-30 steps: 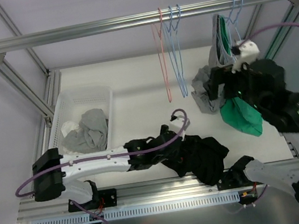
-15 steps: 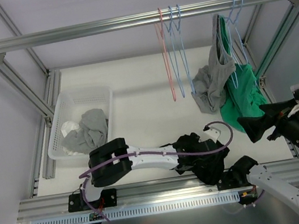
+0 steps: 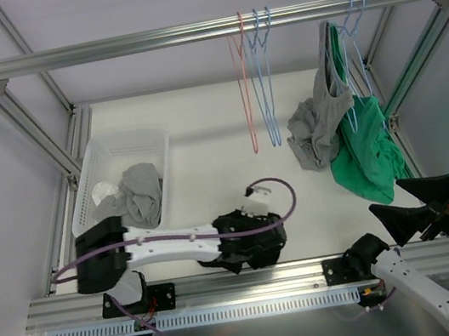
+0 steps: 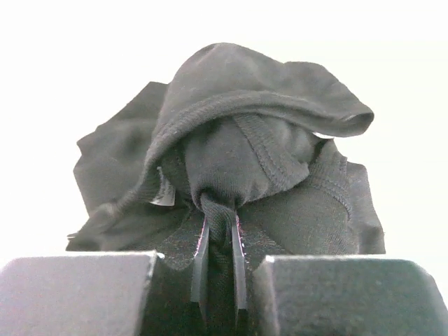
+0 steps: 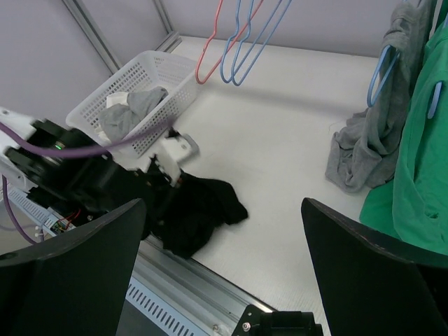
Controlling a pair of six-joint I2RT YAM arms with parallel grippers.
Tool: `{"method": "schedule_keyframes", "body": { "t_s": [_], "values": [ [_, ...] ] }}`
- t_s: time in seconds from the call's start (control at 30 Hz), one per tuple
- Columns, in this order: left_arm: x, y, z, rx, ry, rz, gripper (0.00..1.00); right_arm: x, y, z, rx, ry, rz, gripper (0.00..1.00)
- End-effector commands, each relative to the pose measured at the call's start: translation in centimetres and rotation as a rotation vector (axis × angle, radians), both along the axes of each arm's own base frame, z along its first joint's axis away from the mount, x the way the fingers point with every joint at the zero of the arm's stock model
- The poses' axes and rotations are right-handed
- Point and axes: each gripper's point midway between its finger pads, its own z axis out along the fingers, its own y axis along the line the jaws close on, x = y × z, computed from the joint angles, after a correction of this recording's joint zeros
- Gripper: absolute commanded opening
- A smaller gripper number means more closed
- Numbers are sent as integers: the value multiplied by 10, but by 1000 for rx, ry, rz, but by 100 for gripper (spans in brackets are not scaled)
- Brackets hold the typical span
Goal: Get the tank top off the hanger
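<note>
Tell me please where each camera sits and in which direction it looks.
Top external: above and behind the bases, looking down on the table; both arms show.
Left wrist: low over the table, looking along the left tool, shut on the black garment.
Right wrist: raised at the right, looking down and leftward; the open right tool frames it.
Shared: top external and right wrist both show the basket, hangers and grey garment.
</note>
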Motion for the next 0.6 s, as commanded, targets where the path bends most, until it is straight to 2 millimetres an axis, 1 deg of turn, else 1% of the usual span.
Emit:
{"method": "schedule_keyframes", "body": {
  "t_s": [0.0,0.03,0.1,0.13,0.17,0.2,0.23,0.27,0.3,0.33,0.37,0.4,0.43,0.47,0.5,0.53,0.57],
  "values": [
    [34,63,79,-94,-173,210,0,-3,3,0,15,-2,19,99],
    [44,80,100,-153,-187,256,0,-3,3,0,17,-2,17,100],
    [58,101,119,-173,-208,288,0,-4,4,1,20,-4,23,100],
    [64,113,139,-225,-223,309,0,-4,4,2,23,-7,25,99],
    [79,128,153,-245,-246,361,0,-4,4,2,24,-9,26,100],
    [86,139,164,-240,-271,364,0,-4,4,3,26,-9,25,99],
    [92,152,182,-276,-295,386,0,-4,4,4,28,-13,26,100],
    [106,169,200,-299,-320,445,0,-4,4,5,29,-14,23,100],
    [111,182,210,-289,-339,460,0,-4,4,5,27,-16,25,100],
    [116,193,231,-328,-366,489,0,-3,4,6,27,-17,25,99],
    [120,201,238,-334,-371,502,0,-4,5,7,28,-19,28,99],
    [132,222,246,-309,-398,555,0,-4,5,8,31,-23,29,100],
    [137,232,252,-300,-410,578,0,-4,5,8,33,-23,31,99],
    [142,236,268,-324,-423,587,0,-3,5,8,32,-25,27,99],
    [150,253,275,-301,-442,623,0,-2,5,9,30,-25,25,99],
    [156,257,291,-317,-463,636,0,-1,5,9,27,-25,25,100],
    [160,262,299,-317,-475,644,0,-1,5,9,27,-25,22,99]
  ]
}}
